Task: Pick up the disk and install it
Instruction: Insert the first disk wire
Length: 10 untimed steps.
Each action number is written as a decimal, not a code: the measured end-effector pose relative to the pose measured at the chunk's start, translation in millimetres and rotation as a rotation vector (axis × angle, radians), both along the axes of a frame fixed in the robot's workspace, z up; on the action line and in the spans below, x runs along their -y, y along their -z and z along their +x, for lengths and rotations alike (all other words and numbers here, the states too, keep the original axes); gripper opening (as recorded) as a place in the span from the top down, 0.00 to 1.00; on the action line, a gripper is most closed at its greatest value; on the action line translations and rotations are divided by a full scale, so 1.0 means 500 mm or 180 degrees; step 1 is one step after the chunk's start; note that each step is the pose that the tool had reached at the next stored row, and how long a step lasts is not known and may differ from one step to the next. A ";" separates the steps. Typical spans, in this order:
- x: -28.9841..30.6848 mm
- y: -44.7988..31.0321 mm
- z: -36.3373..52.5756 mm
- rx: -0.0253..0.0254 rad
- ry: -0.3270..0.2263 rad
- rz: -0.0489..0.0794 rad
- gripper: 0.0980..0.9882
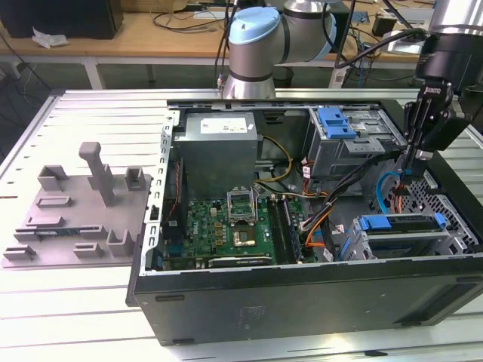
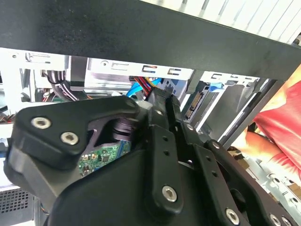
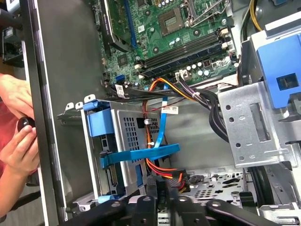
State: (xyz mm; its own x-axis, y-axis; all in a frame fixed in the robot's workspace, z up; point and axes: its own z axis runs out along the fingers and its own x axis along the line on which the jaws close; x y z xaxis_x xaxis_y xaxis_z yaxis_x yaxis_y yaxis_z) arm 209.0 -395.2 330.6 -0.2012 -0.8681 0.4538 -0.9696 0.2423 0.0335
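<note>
Exterior view, left to right: grey holder [image 1: 83, 204] on the table; the disk [image 1: 400, 223] seated in the drive cage [image 1: 459, 240]; gripper [image 1: 411, 162], jaws part open, at the cables [image 1: 402, 190] above it. Judged step: cabling, which demands square connector alignment.

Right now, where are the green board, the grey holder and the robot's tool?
green board [image 1: 202, 226]: exterior view, on its bare green part.
grey holder [image 1: 96, 173]: exterior view, on its tall post.
tool [image 1: 412, 156]: exterior view, at its lower end.
</note>
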 end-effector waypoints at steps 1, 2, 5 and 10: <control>0.000 0.000 0.000 0.0000 0.0000 0.0000 0.92; 0.000 0.001 0.000 0.0000 0.0000 0.0000 0.92; 0.000 0.001 0.000 0.0000 0.0000 -0.0002 0.92; 0.000 0.002 0.000 0.0000 0.0000 -0.0002 0.92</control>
State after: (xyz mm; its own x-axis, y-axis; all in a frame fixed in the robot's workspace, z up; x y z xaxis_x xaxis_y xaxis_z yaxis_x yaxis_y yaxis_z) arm 208.8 -395.2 329.8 -0.2012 -0.8677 0.4545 -0.9696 0.2423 0.0333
